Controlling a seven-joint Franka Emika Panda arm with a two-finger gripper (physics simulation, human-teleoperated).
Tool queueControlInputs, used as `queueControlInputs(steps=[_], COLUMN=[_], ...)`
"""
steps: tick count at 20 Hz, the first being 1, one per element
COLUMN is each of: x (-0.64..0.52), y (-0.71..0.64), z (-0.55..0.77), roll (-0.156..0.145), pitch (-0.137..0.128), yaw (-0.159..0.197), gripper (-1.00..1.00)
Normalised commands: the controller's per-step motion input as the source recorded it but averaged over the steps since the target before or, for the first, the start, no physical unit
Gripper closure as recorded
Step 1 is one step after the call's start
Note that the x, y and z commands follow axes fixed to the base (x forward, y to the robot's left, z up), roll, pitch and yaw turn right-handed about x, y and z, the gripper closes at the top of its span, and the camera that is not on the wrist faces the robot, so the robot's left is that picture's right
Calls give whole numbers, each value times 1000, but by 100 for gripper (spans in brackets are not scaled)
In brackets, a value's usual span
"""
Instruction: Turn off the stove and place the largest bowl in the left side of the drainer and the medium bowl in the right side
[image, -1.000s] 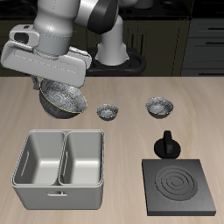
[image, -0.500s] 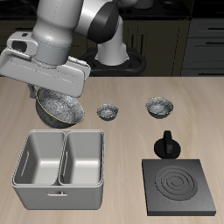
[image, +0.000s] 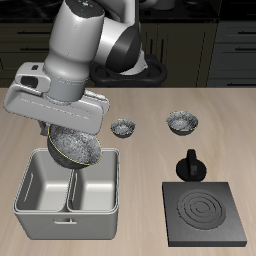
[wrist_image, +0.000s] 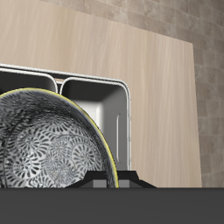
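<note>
My gripper (image: 62, 133) is shut on the rim of the largest bowl (image: 73, 148), a grey speckled bowl that hangs tilted just above the back of the drainer (image: 40, 205), about over its divider. The wrist view shows the largest bowl (wrist_image: 52, 149) close up, with both compartments of the drainer (wrist_image: 98, 92) beyond it. The medium bowl (image: 182, 122) sits on the table farther back, apart from the drainer. The black stove (image: 205, 213) lies near the table's front edge, and its knob (image: 190, 165) stands just behind it. My fingertips are hidden in the exterior view.
The smallest bowl (image: 123, 127) rests on the table behind the drainer, close to my arm. Dark cabinets run along the back wall.
My gripper has carried the largest bowl forward and down, from behind the drainer to just above the drainer's back edge. The other bowls and the stove have not moved.
</note>
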Motion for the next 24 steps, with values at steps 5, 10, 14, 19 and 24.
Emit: queueControlInputs(steps=[5,10,14,19,24], x=[65,80,37,-3,-35], y=[94,195,121,-30,28], z=[-194,-206,-169,-138,-70], roll=[8,6,-1,-23,7], pitch=[18,20,11,20,11], yaw=[21,38,49,9,13], gripper=[100,100,-100,-100,-100])
